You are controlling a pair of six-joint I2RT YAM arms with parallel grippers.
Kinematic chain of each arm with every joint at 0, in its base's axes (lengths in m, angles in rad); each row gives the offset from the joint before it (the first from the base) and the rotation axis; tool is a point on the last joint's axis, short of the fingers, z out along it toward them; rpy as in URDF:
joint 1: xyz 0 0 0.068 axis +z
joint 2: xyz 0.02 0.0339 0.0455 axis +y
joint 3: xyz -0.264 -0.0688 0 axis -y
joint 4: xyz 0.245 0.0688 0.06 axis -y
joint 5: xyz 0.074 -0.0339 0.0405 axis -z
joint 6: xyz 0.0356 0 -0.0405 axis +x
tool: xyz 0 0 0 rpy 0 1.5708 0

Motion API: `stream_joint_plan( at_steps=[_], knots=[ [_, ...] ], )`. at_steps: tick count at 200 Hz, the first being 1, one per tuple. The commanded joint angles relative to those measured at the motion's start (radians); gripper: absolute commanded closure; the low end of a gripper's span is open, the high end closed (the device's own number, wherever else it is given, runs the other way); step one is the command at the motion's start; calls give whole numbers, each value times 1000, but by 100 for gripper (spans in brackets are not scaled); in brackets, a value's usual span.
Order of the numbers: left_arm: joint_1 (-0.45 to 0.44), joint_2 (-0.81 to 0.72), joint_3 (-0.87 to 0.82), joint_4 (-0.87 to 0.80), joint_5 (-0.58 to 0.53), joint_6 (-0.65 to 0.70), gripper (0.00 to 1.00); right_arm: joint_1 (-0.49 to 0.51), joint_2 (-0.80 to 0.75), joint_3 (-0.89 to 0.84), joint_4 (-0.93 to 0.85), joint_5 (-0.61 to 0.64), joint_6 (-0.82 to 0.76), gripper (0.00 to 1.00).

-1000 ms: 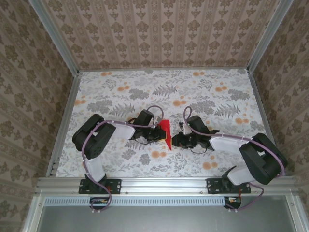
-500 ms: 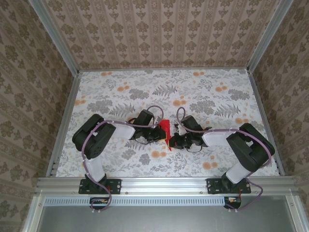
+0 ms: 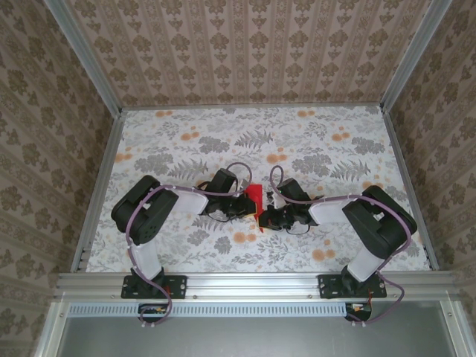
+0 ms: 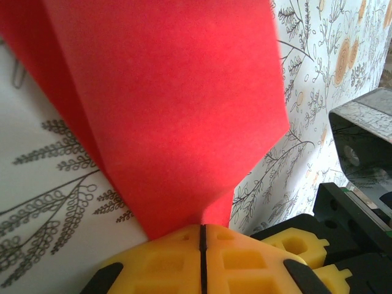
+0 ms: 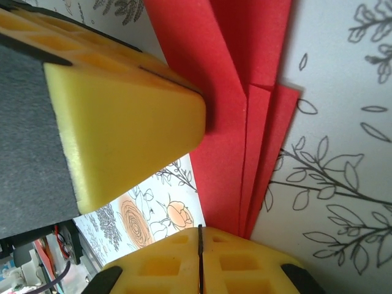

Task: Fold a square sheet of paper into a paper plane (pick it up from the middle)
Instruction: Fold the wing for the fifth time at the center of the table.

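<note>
Overhead, slim red paper (image 3: 255, 195), closer, layered folds, left end effector (image 4: 201, 231) and right end effector (image 5: 199, 231) clamping it

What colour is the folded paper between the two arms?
Plain bright red, no print. The folded paper shows best in the left wrist view.

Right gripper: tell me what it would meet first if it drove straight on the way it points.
The folded red paper that the right gripper pinches lies straight ahead. Just beyond it, the table top would likely block the way, though depth is unclear.
</note>
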Motion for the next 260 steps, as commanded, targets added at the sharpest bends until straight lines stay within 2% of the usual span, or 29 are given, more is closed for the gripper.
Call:
stream_joint_plan(
  at_steps=[1,33,79,105,131,162,207,260],
  knots=[
    [2,19,-1,-63,-41,15,91,21,34,-10,-24,-23,-24,91],
    [2,13,-3,-64,-43,14,91,26,-4,-14,-31,-12,-31,89],
    [5,4,-6,-71,-47,17,91,21,-150,-21,-128,115,-36,87],
    [5,-1,-6,-71,-47,15,91,22,-159,-11,-211,190,-40,80],
    [5,-4,-6,-66,-44,15,91,27,-138,-10,-197,179,-28,76],
    [4,-4,-6,-66,-42,12,91,39,-100,1,-145,124,-19,76],
    [4,-7,-8,-65,-43,9,91,49,-71,11,-112,86,-16,86],
    [4,-19,-7,-71,-45,8,91,50,-138,1,-166,155,-31,83]
  ],
)
